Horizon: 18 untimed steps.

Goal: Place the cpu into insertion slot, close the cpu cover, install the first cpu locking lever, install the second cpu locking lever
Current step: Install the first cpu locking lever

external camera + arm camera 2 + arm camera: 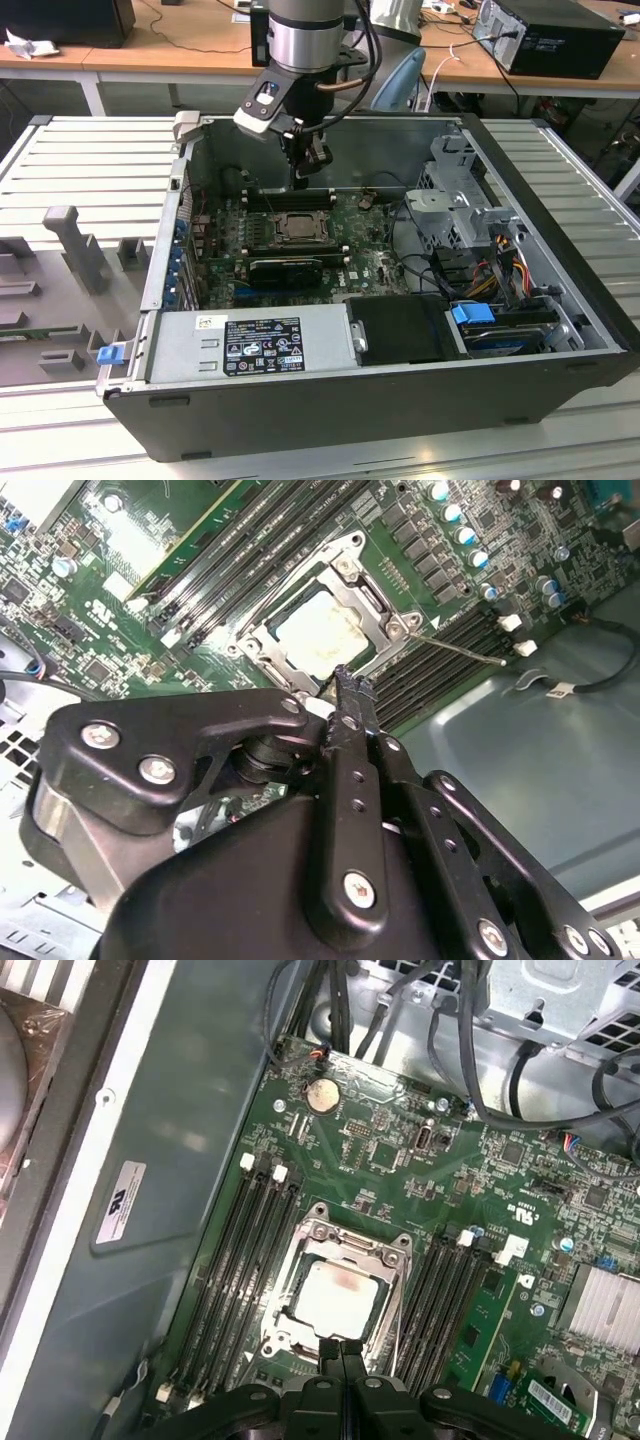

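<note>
First wrist view: cpu point(338, 1295) under cpu cover point(350, 1236), just nxt to tool point(343, 1348).

One cpu point(337, 1295), one cpu cover point(345, 1238), perhaps eight memory slots point(235, 1260).

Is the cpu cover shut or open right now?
Shut: the cpu cover lies flat, framing the cpu, in both wrist views.

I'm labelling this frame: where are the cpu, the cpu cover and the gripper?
cpu point(335, 1295), first wrist view, middle of its metal top.
cpu cover point(352, 1242), first wrist view, frame bar beside the window.
gripper point(343, 1348), first wrist view, between its shut fingertips.
</note>
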Tool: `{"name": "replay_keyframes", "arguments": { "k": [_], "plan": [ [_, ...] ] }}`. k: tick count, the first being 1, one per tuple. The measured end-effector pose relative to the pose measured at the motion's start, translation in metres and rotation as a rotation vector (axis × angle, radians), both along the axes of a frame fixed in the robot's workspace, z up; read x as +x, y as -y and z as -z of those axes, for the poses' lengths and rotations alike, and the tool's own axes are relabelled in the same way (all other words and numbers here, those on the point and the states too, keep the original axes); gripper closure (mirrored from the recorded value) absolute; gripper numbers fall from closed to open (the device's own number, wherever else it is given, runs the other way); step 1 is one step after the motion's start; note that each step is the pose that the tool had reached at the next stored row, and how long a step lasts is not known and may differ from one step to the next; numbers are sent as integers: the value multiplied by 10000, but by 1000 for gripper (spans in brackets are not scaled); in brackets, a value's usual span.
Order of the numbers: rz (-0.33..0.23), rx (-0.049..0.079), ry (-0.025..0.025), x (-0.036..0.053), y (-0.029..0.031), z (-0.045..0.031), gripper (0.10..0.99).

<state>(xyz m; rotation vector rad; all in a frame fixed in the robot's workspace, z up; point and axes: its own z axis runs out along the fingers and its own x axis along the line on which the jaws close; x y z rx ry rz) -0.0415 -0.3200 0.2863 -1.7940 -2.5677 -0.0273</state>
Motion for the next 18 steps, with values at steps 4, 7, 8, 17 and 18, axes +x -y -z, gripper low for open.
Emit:
{"name": "replay_keyframes", "arguments": {
  "k": [4,7,8,17,18],
  "plan": [
    [-239,0,0,0,0,0,980],
    [-344,0,0,0,0,0,980],
    [-383,0,0,0,0,0,980],
    [-751,0,0,0,0,0,980],
    [-816,-1,0,0,0,0,980]
  ]
}}
